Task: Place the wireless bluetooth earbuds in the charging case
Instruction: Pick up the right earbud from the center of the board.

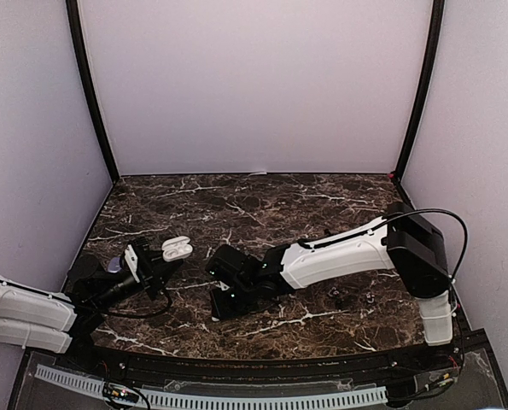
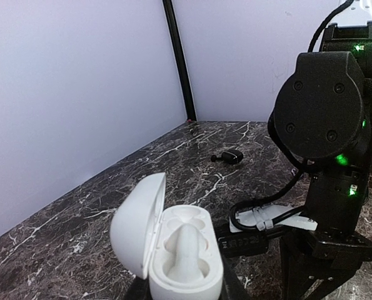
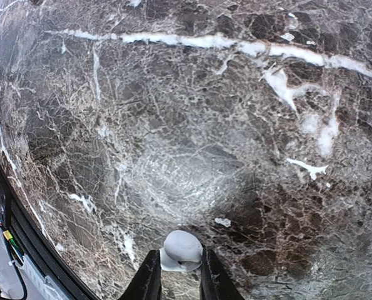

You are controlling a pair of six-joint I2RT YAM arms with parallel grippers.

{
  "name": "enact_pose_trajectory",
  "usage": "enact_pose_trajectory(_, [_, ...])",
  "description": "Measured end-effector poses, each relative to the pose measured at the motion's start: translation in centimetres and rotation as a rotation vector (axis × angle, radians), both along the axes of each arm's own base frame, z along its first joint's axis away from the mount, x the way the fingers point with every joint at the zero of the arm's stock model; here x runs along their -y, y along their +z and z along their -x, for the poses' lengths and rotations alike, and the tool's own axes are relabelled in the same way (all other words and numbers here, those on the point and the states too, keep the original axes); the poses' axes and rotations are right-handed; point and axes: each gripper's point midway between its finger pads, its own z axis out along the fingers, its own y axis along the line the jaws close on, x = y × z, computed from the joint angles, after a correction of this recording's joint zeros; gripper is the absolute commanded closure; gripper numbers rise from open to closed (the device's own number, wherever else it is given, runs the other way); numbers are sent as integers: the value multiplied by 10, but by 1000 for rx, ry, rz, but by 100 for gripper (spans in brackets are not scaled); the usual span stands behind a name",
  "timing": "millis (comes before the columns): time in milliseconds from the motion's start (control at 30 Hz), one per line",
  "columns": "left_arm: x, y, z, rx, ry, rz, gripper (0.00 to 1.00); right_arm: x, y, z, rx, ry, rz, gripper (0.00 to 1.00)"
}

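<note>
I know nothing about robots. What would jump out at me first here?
An open white charging case, lid swung back, sits pinched in the left gripper near the left edge of the dark marble table. The right gripper, reaching toward the middle, is open around a tiny white earbud on the tabletop.

We see soft, even light from overhead, and the pale walls (image 1: 254, 85) take a lilac cast. Just ahead of the right claw (image 3: 180, 278), a broad milky glare washes the marble bench (image 3: 286, 94). The white earbud (image 3: 181, 250) at that claw looks slightly soft. Marble veins bow towards the frame's edges. Shadows are faint and soft-edged.
</note>
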Motion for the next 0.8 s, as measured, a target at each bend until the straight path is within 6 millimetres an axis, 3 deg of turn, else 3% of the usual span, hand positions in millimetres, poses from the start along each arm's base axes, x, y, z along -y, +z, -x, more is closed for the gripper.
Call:
enact_pose_trajectory(333, [0, 0, 0, -2, -1, -2, 100, 10, -3, 1, 17, -8, -9, 66])
enact_pose_trajectory(433, [0, 0, 0, -2, -1, -2, 100, 19, -3, 2, 25, -14, -1, 66])
enact_pose_trajectory(633, [0, -1, 0, -3, 0, -3, 100, 17, 0, 0, 32, -11, -4, 74])
enact_pose_trajectory(800, [0, 0, 0, -2, 0, -2, 100, 20, 0, -1, 36, -23, 9, 74])
